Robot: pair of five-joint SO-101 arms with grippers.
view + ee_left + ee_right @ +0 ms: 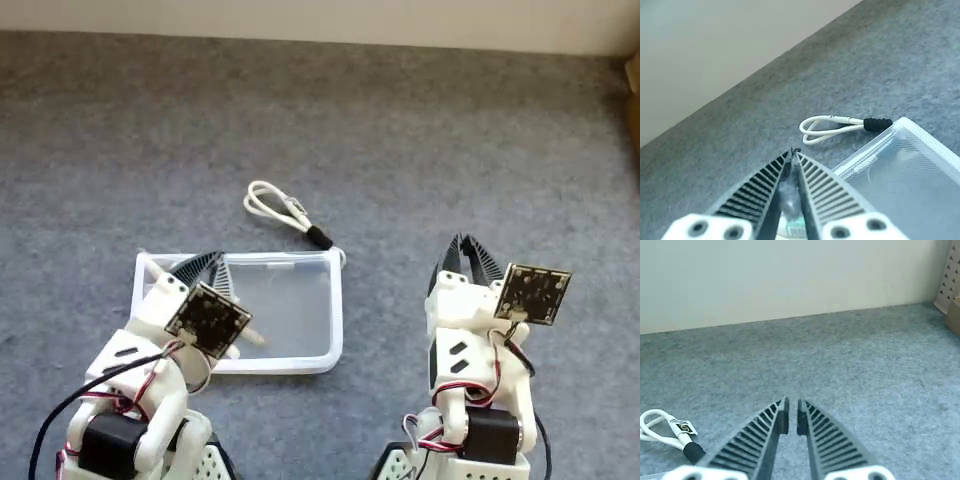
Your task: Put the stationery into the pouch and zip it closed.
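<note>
Left gripper, nearest the arm bases in the high view, stood over the upper left corner of the pouch; its ribbed jaws were closed, tips meeting, as the left wrist view showed; whether they pinched the pouch's edge could not be told. Right gripper was well apart from the pouch, to its right, above bare grey carpet; its jaws were drawn together save for a narrow slit, with nothing between them.

The pouch, clear with white edging, lay flat on the carpet just ahead of the left arm; in the left wrist view its corner appeared beside the closed jaws; its contents could not be made out.

Beyond the pouch's upper right corner lay a white cord loop with a black end and a small tag; the black end sat just beside that corner; the loop pointed away from the arms. The same cord loop appeared in the left wrist view and the right wrist view.

Farthest, the carpet met a pale wall.
</note>
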